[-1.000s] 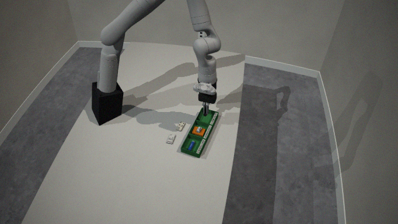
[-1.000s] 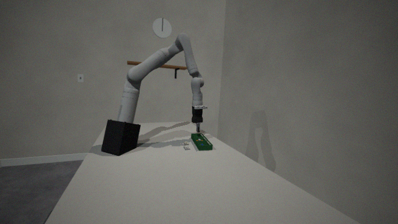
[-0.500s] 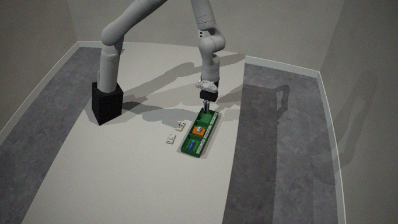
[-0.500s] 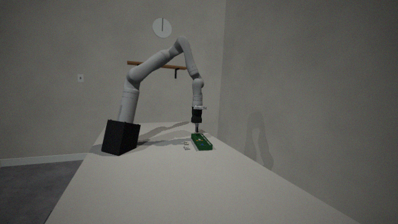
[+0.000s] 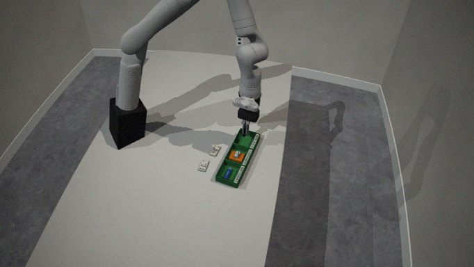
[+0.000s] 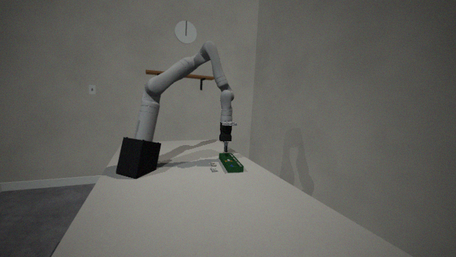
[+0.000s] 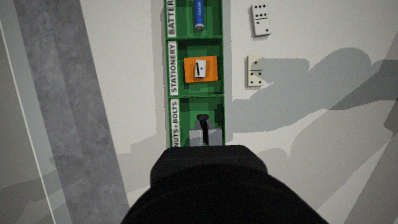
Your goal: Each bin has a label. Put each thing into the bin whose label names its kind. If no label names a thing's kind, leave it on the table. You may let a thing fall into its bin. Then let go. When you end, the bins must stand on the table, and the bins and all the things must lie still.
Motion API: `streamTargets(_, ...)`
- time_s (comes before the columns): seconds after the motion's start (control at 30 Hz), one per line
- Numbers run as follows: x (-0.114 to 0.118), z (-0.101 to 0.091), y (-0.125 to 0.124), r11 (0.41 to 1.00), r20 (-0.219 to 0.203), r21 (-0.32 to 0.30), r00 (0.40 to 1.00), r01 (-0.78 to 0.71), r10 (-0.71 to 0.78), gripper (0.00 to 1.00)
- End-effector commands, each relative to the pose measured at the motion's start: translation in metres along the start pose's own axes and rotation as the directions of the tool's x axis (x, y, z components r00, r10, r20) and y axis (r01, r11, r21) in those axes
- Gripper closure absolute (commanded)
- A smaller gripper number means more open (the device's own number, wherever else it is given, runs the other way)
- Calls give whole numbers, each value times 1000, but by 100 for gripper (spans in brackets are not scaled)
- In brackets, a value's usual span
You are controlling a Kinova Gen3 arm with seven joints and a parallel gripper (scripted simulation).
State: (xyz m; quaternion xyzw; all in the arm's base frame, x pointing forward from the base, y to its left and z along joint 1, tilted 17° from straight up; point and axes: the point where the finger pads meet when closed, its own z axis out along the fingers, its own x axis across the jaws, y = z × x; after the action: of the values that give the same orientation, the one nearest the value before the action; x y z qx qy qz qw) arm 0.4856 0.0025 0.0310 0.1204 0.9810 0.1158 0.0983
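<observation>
A green tray of three bins (image 5: 227, 183) (image 6: 235, 169) (image 7: 192, 106) lies on the table, labelled BATTERY (image 7: 172, 24), STATIONERY (image 7: 173, 75) and NUTS+BOLTS (image 7: 175, 123). A blue battery (image 5: 228, 172) (image 7: 199, 15) lies in the BATTERY bin. A silver-grey sharpener (image 5: 236, 155) (image 7: 200, 69) lies on an orange square pad in the STATIONERY bin. My gripper (image 5: 244, 132) (image 6: 226, 147) (image 7: 203, 128) hangs just above the NUTS+BOLTS bin, shut on a small dark bolt (image 7: 202, 119). Two dominoes (image 5: 215, 149) (image 5: 203, 165) (image 7: 255, 70) (image 7: 260, 20) lie on the table beside the tray.
The arm's black base (image 5: 127, 123) (image 6: 138, 162) stands on the table to the left of the tray. The table's edge runs close along the tray's label side, with grey floor (image 5: 323, 167) beyond it.
</observation>
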Motion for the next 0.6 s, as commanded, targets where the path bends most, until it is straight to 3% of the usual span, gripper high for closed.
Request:
streamTargets(0.0,-1,-1,-1,1000,2,0,1000,-2,2,100)
streamTargets(0.37,-1,-1,-1,1000,2,0,1000,-1,1,100)
streamTargets(0.57,-1,11,-1,1000,2,0,1000,-2,2,100)
